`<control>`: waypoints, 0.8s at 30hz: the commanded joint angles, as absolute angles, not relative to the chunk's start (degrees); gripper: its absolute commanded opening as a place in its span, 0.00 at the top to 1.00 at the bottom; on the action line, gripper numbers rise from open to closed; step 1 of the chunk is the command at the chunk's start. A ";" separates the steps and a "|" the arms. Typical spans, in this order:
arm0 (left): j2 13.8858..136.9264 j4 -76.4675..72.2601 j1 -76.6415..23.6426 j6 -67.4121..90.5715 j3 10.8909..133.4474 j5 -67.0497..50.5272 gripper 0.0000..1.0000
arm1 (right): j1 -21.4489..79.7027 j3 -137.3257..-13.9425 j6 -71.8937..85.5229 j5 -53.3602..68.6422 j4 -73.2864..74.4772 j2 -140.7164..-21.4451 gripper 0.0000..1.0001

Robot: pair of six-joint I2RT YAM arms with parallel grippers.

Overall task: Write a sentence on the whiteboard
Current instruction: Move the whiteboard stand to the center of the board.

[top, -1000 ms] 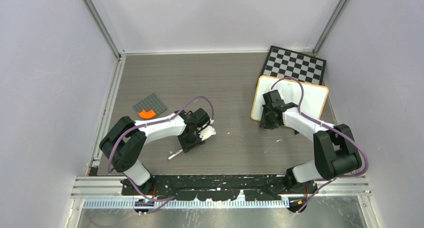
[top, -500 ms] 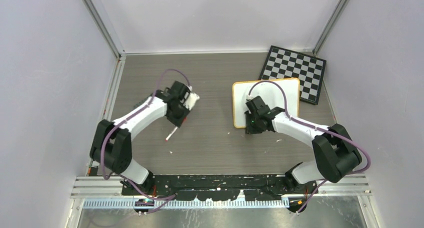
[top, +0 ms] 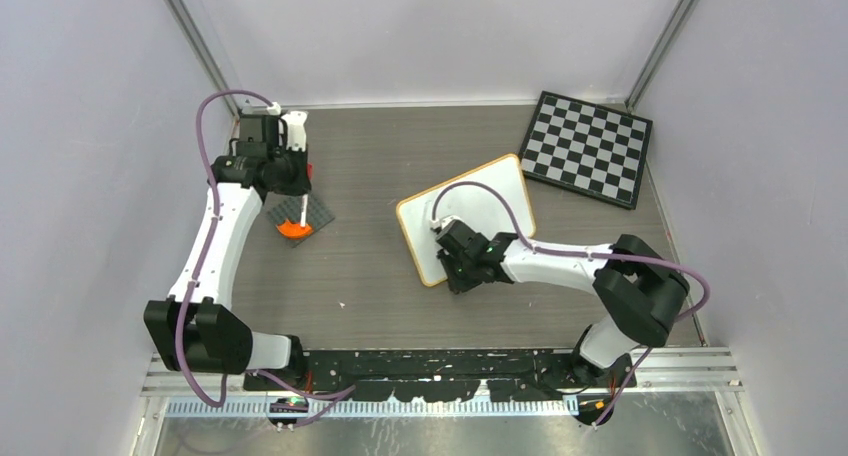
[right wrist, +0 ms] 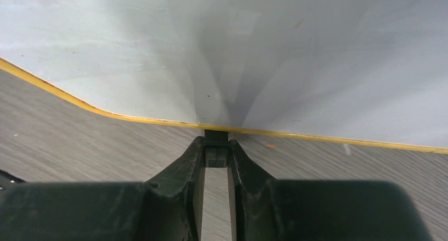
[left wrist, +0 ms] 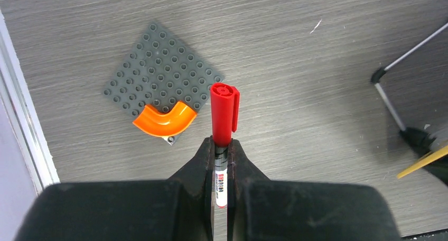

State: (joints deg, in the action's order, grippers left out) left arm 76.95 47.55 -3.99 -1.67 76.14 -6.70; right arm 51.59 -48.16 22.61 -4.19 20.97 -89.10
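at the far left of the grey wood-grain table (top: pixel 400 146), the left gripper (left wrist: pixel 222 146) is clenching a slim white marker pen with a red cap (left wrist: pixel 223 111), its capped end pointing up. it is hanging above a dark grey studded square building plate (left wrist: pixel 153 66), where an orange curved plastic piece (left wrist: pixel 164 120) is sitting at one corner.

toward the middle of the table, the small white rectangular whiteboard with a thin orange-tan rim (top: pixel 490 181) is lying turned at an angle, well apart from the pen. the right gripper (right wrist: pixel 216 151) is pinching its near edge, jaws closing tight on a small black foot just under the rim. at the far right, a black-and-white checkered board (top: pixel 585 148) is lying apart from both arms.

judging from this, the task is only getting started. the pen is in hand and the board is being gripped, but the cap is on and the white surface is showing no writing in either view. uncapping, bringing the tip over to the board and writing every word are all remaining.
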 commanded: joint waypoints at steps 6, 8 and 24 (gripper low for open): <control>75.58 48.78 -3.35 1.45 78.36 -8.33 1.00 | 60.76 -51.99 25.09 -5.66 18.94 -90.91 1.00; 75.52 48.78 -3.38 1.86 78.16 -8.33 1.00 | 61.23 -51.19 25.90 -5.22 18.82 -91.02 1.00; 77.70 50.14 -3.39 2.79 79.99 -8.91 1.00 | 63.75 -61.74 12.37 7.24 39.17 -81.77 0.35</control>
State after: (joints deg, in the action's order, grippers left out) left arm 76.86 49.25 -3.57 1.58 77.12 -7.79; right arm 63.51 -55.70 17.96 3.57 30.13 -89.01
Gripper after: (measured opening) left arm 0.048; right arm 0.637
